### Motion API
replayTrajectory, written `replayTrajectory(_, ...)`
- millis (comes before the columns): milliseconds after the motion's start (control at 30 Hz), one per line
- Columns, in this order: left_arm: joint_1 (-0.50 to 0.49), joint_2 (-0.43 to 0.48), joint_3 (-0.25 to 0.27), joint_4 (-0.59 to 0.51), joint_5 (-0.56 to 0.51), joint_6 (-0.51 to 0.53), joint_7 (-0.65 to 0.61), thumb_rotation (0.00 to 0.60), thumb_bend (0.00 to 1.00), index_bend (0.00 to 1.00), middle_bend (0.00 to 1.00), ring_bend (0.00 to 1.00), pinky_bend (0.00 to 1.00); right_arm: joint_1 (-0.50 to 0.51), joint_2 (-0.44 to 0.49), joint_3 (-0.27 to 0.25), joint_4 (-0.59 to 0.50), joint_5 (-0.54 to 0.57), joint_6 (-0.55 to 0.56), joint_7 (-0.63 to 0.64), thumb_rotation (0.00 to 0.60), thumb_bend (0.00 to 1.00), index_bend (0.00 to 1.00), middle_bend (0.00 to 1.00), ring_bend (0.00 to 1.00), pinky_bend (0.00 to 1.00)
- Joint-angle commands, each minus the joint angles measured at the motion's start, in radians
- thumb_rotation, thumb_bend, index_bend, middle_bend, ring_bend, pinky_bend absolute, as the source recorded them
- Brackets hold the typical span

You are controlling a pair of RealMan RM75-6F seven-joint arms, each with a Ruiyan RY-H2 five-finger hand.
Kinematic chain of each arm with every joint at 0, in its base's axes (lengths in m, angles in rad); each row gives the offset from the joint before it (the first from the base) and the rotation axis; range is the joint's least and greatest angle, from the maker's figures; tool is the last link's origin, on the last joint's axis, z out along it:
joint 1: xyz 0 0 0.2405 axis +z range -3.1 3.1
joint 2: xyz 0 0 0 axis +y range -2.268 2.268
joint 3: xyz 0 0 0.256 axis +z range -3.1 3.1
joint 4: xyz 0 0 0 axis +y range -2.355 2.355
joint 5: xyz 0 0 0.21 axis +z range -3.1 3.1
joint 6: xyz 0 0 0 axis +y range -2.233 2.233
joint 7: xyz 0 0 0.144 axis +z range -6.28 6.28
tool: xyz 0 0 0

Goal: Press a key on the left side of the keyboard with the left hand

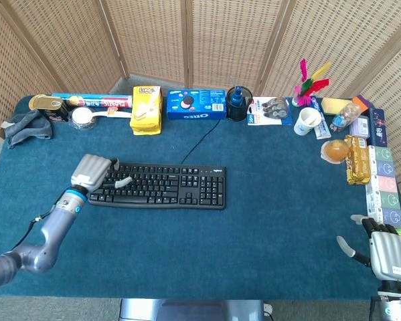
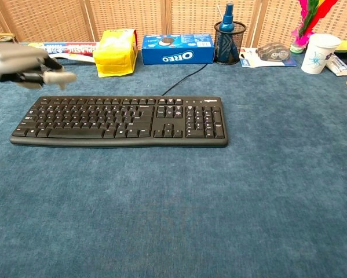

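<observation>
The keyboard (image 1: 156, 186) is laid flat on the blue table (image 1: 274, 221), left of centre, its long side running across the table and its cable led back toward the far row of goods. In the chest view the keyboard (image 2: 119, 120) is seen with nothing on its keys.

The left hand (image 1: 95, 174) is held above the keyboard's left end. In the chest view the left hand (image 2: 22, 65) is blurred and is seen raised clear of the keys, behind and above the far left corner, with one finger stretched out toward the right and the others curled in under the palm; nothing is held in it.

The right hand (image 1: 386, 252) is shown only in the head view, at the near right corner of the table, back upward, fingers loosely spread and the thumb out to the side, with nothing gripped.

Along the far edge are set a yellow bag (image 1: 146, 110), an Oreo box (image 1: 196, 104), a mesh pen cup (image 1: 239, 103) and a paper cup (image 1: 308, 120). A dark cloth (image 1: 27, 126) is bunched at the far left corner. Packets are lined up along the right edge.
</observation>
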Motion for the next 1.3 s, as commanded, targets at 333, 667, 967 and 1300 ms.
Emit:
replayTrajectory(333, 0.245, 0.215, 0.080, -0.320, 0.157, 0.349, -0.065, 0.000, 0.11, 0.39, 0.84, 0.74, 0.73, 0.020, -0.010, 0.004, 0.020, -0.020, -0.016, 0.020, 0.000, 0.27, 0.31, 0.38, 0.38, 0.34)
replayTrajectory(667, 0.459, 0.320, 0.181, -0.450, 0.323, 0.597, -0.172, 0.000, 0.11, 0.39, 0.72, 0.62, 0.62, 0.041, -0.019, 0.011, 0.025, -0.038, -0.021, 0.029, 0.000, 0.27, 0.31, 0.36, 0.34, 0.32)
replayTrajectory(967, 0.611, 0.330, 0.248, -0.465, 0.415, 0.739, -0.178, 0.000, 0.11, 0.39, 0.70, 0.61, 0.61, 0.044, -0.018, 0.016, 0.024, -0.040, -0.014, 0.035, 0.000, 0.27, 0.31, 0.36, 0.34, 0.32)
replayTrajectory(1300, 0.640, 0.321, 0.231, -0.455, 0.424, 0.734, -0.180, 0.000, 0.11, 0.39, 0.69, 0.61, 0.60, 0.051, -0.020, 0.016, 0.022, -0.041, -0.018, 0.033, 0.000, 0.27, 0.31, 0.36, 0.34, 0.32)
